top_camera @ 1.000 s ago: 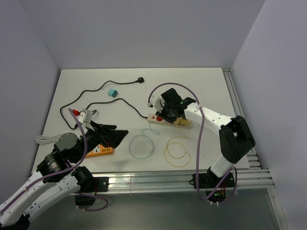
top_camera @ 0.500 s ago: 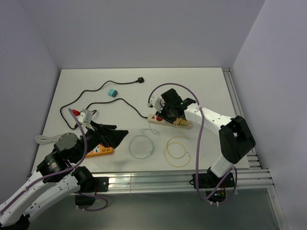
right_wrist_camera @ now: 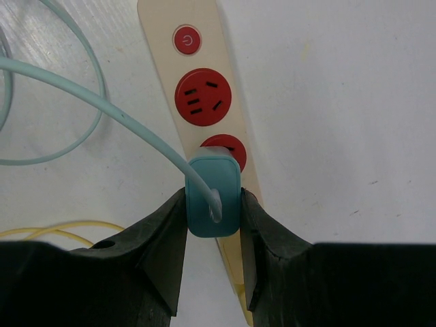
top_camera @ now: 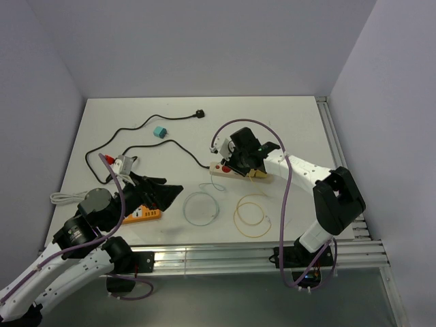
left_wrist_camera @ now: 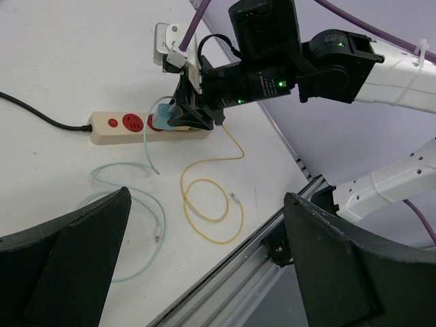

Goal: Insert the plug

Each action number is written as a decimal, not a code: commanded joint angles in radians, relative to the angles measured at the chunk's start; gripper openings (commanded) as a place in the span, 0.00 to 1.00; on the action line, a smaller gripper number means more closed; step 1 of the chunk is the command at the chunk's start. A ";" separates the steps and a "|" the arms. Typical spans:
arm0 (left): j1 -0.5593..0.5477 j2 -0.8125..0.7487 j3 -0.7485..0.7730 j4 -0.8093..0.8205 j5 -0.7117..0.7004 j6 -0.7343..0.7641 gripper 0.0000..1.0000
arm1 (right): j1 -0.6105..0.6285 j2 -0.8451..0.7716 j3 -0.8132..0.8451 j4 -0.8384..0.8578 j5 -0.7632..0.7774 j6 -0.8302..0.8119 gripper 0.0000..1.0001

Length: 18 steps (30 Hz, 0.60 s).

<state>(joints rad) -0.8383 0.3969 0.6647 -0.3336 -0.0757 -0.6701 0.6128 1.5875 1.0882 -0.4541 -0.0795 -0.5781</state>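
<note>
A teal plug [right_wrist_camera: 213,196] with a pale teal cable [right_wrist_camera: 88,95] is pinched between the black fingers of my right gripper [right_wrist_camera: 213,208], which is shut on it. The plug sits over the second red socket [right_wrist_camera: 225,146] of a cream power strip [right_wrist_camera: 163,27], hiding the socket's lower half; its prongs are hidden. From above, my right gripper [top_camera: 238,162] stands on the strip [top_camera: 219,168] at mid-table. My left gripper [top_camera: 160,194] is open and empty, high at the near left. The left wrist view shows the plug [left_wrist_camera: 162,121] on the strip [left_wrist_camera: 109,129].
A yellow cable loop [top_camera: 252,214] and a teal cable loop [top_camera: 201,208] lie near the front edge. An orange device [top_camera: 144,214] lies under my left gripper. A black cord [top_camera: 129,129], a teal adapter [top_camera: 160,131] and a coiled white cable [top_camera: 122,163] lie at the left.
The right arm has shifted only very slightly, with the plug still in its grip over the strip. The left arm has not moved.
</note>
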 commanded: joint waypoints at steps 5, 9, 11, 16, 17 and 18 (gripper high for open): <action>0.001 0.019 0.003 0.057 0.024 -0.003 0.99 | 0.005 -0.043 -0.005 0.083 -0.043 0.006 0.00; 0.001 0.019 0.007 0.054 0.024 -0.002 1.00 | 0.005 -0.055 -0.007 0.091 -0.051 0.004 0.00; 0.001 0.019 0.007 0.056 0.022 -0.002 1.00 | 0.005 -0.060 -0.007 0.091 -0.054 0.004 0.00; 0.002 0.025 0.004 0.064 0.027 -0.003 0.99 | 0.004 -0.063 -0.004 0.088 -0.063 0.004 0.00; 0.001 0.026 0.006 0.059 0.027 -0.003 0.99 | 0.002 -0.055 -0.001 0.080 -0.056 0.003 0.00; 0.001 0.026 0.009 0.056 0.027 -0.003 0.99 | -0.002 -0.046 0.001 0.072 -0.045 0.000 0.00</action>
<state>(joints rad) -0.8383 0.4137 0.6647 -0.3172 -0.0673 -0.6704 0.6128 1.5646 1.0859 -0.4042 -0.1253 -0.5743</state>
